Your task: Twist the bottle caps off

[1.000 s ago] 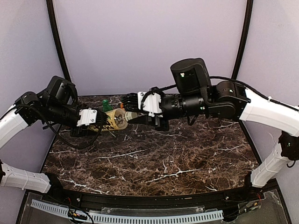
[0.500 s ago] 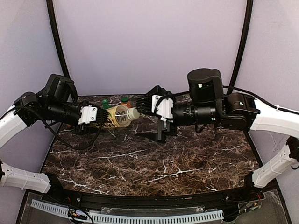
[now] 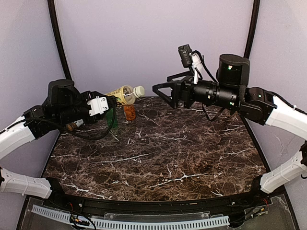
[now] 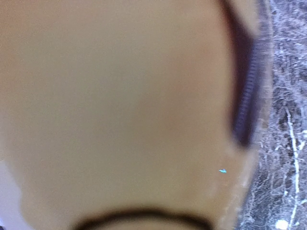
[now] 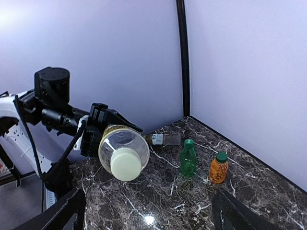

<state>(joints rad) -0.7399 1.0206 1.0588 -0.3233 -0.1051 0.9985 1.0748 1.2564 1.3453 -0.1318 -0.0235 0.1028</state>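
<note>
View from above: left gripper (image 3: 111, 99) was clamped on the yellow bottle (image 3: 123, 94), which was held off the table (image 3: 168, 158) near 11 o'clock. The bottle lay almost level, white cap (image 3: 138, 90) on and pointing to 3 o'clock. The right gripper (image 3: 161, 92) hung at 12 o'clock with jaws apart and nothing between them, near the cap but not touching it. The green bottle (image 3: 111, 118) stood upright below the left gripper, and the orange bottle (image 3: 129, 112) stood just beside it at its 3 o'clock. The brown-label bottle (image 3: 72, 126) was half hidden by the left arm at 9 o'clock.

Left wrist view: yellow bottle (image 4: 120, 110) filled the frame as a tan blur, with a table strip (image 4: 288, 120) at 3 o'clock. A dark, ridged finger could be made out at the upper right, against the bottle.

Right wrist view: right gripper (image 5: 148, 201) stood spread wide and empty.
- Yellow bottle (image 5: 122, 143): seen end-on, white cap (image 5: 125, 164) toward the lens, left gripper (image 5: 96, 134) closed round its body.
- Green bottle (image 5: 187, 158) and orange bottle (image 5: 218, 167): upright and capped, side by side on the table (image 5: 158, 201).
- Brown-label bottle (image 5: 160, 139): on its side at 12 o'clock by the wall.
</note>
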